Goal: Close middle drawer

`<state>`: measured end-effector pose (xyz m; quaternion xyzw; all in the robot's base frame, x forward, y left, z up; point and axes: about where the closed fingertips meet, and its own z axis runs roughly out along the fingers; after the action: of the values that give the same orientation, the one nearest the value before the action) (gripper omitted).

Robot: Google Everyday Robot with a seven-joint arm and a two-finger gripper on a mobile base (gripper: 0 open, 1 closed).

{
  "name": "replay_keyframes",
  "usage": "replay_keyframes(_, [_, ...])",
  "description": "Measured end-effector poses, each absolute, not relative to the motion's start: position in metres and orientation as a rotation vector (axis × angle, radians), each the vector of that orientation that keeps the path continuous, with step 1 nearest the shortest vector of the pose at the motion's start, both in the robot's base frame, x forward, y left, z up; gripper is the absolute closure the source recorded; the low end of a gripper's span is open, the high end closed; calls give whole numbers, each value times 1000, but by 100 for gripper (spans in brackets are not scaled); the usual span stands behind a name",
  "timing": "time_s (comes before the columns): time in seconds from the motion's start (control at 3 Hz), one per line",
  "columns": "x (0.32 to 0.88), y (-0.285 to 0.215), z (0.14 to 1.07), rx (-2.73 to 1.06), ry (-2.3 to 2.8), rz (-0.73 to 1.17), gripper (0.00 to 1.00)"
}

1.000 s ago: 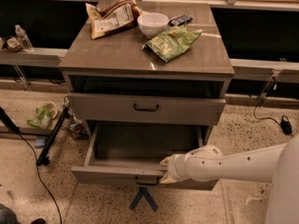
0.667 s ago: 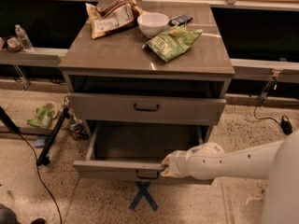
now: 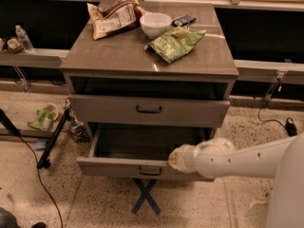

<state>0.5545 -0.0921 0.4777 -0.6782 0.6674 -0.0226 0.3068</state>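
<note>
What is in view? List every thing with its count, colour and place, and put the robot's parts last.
cabinet: one, grey-brown, centre of the view
upper drawer: one, grey-brown, below the cabinet top
middle drawer: one, grey-brown, pulled out beneath the upper drawer
bowl: one, white, back of the cabinet top
brown bag: one, left of the bowl
green bag: one, in front of the bowl, to its right
bottle: one, clear, left ledge
tape cross: one, blue, floor below the middle drawer
arm: one, white, reaching in from the right
gripper: one, pale, at the middle drawer's front, right of its handle
</note>
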Motion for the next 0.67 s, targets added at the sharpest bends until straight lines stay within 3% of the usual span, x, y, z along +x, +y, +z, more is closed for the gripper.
replay_keyframes(0.67, [567,-108,507,-1771,1757,-136,11])
